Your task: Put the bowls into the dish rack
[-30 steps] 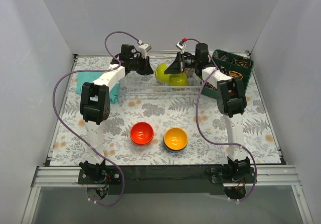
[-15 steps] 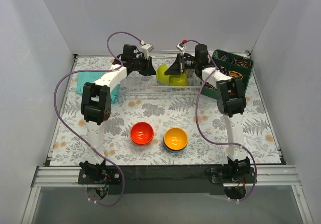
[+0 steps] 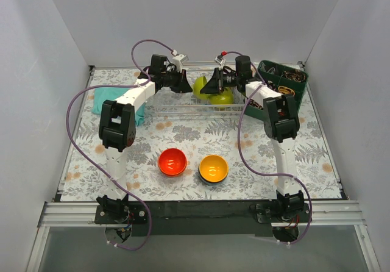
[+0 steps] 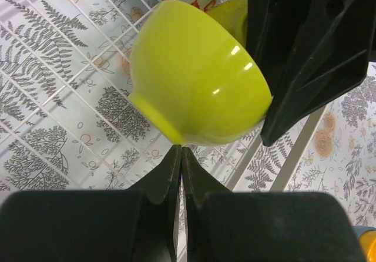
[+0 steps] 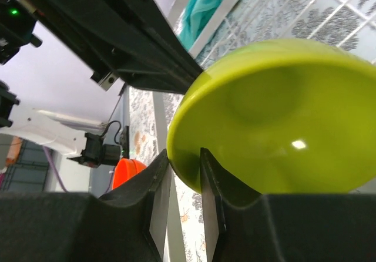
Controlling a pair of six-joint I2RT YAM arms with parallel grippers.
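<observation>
one green bowl (image 4: 194,80), propped by the closed left pincer (image 4: 181,156), is best released slowly; right pincer (image 5: 184,159) parted astride its rim.

- Table (image 3: 183,135): bears everything listed
- Dish rack (image 3: 170,106): far centre of the table, long side running left to right
- Tilted bowl (image 3: 200,86): over the rack's right half, tipped on its side, foot towards the left
- Second bowl (image 3: 220,97): in the rack, just right of the tilted bowl
- Left gripper (image 4: 181,156): just left of the tilted bowl's foot
- Right gripper (image 5: 184,162): at the tilted bowl's right, its rim between the fingers
- Front left bowl (image 3: 172,161) and front right bowl (image 3: 213,168): side by side, near centre, well before the rack
- Compartment tray (image 3: 303,83): far right corner, right of the rack
- Cloth (image 3: 100,98): far left, left of the rack
</observation>
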